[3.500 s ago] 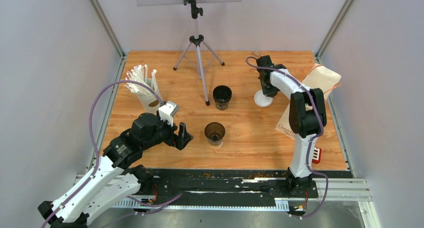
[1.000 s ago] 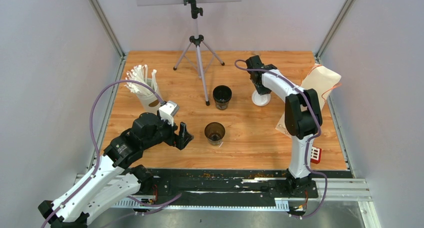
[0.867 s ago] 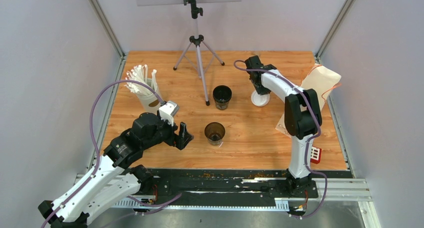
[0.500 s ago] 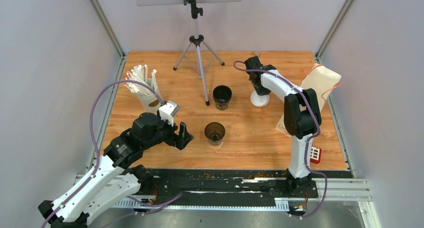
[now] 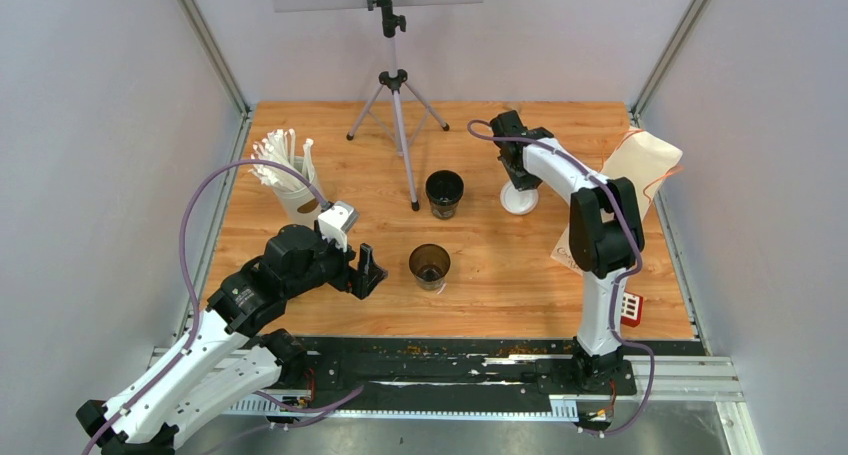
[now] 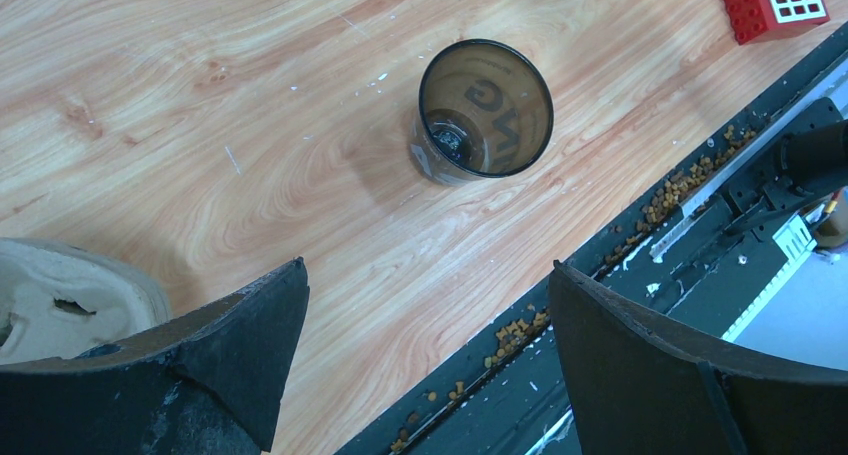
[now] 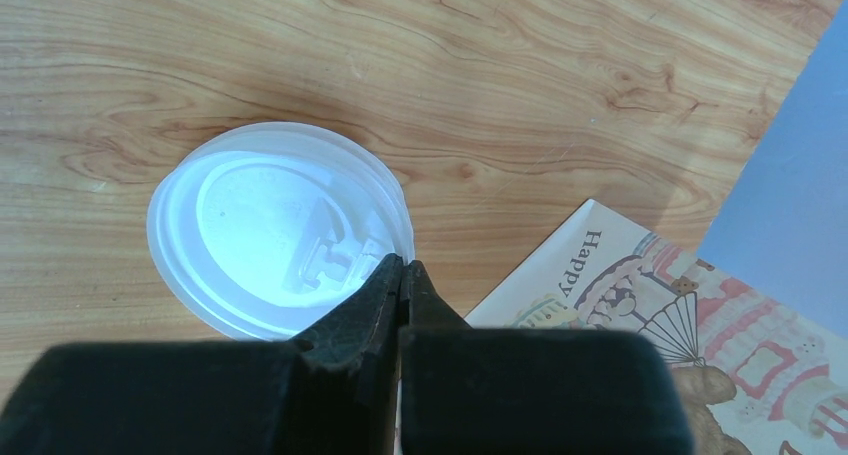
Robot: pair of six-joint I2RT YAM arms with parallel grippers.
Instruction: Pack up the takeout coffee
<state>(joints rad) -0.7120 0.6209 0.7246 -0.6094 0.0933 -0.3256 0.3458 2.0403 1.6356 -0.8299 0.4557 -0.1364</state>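
Two black cups stand open, without lids, in the top view: one mid-table [image 5: 444, 192], one nearer [image 5: 430, 266]. The near cup also shows in the left wrist view [image 6: 485, 110], upright with pale lettering. A round white lid [image 5: 520, 201] lies flat on the wood to the right of the far cup. My right gripper [image 5: 517, 180] points down at it; in the right wrist view the gripper [image 7: 402, 265] is shut on the right rim of the lid [image 7: 260, 225]. My left gripper [image 5: 368, 272] is open and empty just left of the near cup, jaws wide in the left wrist view [image 6: 425, 305].
A white cup of straws [image 5: 290, 180] stands at the left. A tripod [image 5: 397, 105] stands at the back centre. A printed paper bag [image 5: 625, 190] lies at the right edge, a red block [image 5: 630, 310] near the right arm's base. A pulp tray edge [image 6: 60, 295] shows beside my left finger.
My right gripper has shifted a little to the left, and the white lid has moved left with it. The left arm and both cups have not moved.
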